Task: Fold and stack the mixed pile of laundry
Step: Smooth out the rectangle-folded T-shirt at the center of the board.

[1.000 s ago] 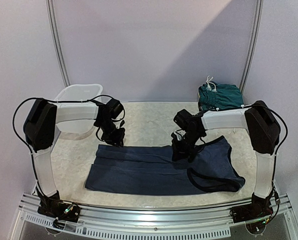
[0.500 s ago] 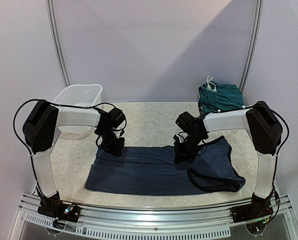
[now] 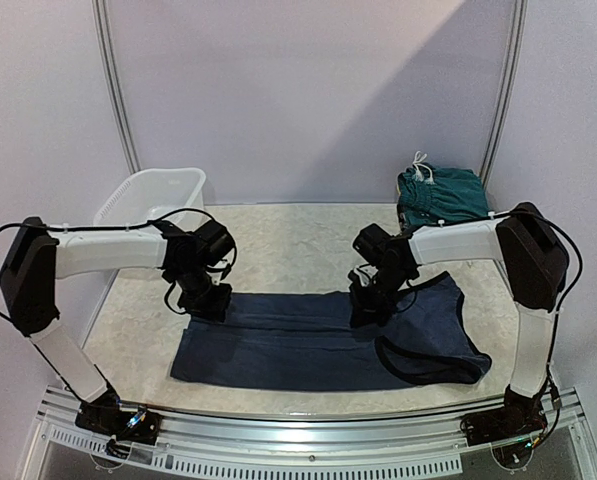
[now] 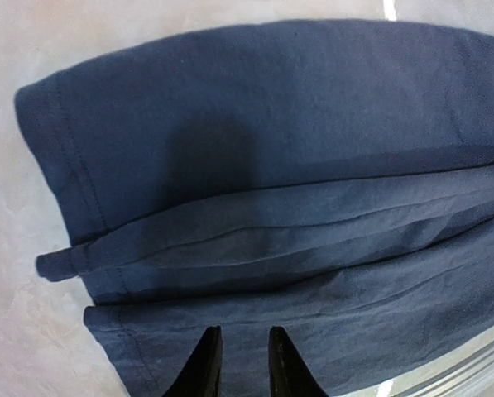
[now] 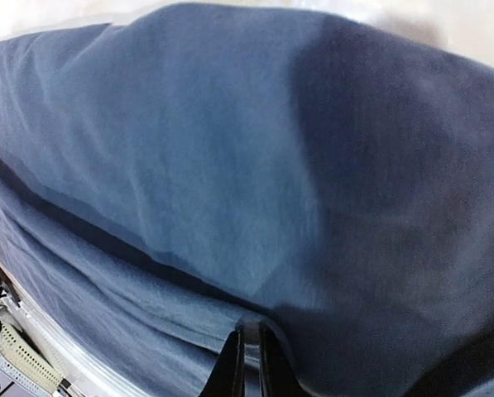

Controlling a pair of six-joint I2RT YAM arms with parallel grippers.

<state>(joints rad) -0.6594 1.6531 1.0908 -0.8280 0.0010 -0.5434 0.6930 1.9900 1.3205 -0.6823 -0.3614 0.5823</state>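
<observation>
Marbled table, seen from above. Navy shirt lies spread at lower centre, shorts folded at upper right. Left gripper is over the shirt's far left corner; right gripper is on a fold in its middle, fingers nearly closed. Uneven pulling could skew the fold, and a thin pinch may slip.

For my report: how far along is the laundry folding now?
Done: the dark teal cloth shorts with white drawstring lie folded at the far right. In hand: the navy cloth shirt lies partly folded lengthwise; the right gripper is shut on a fold in its middle, the left gripper sits at its far left corner, grip unclear. Left: finish folding, stack it with the shorts.
</observation>
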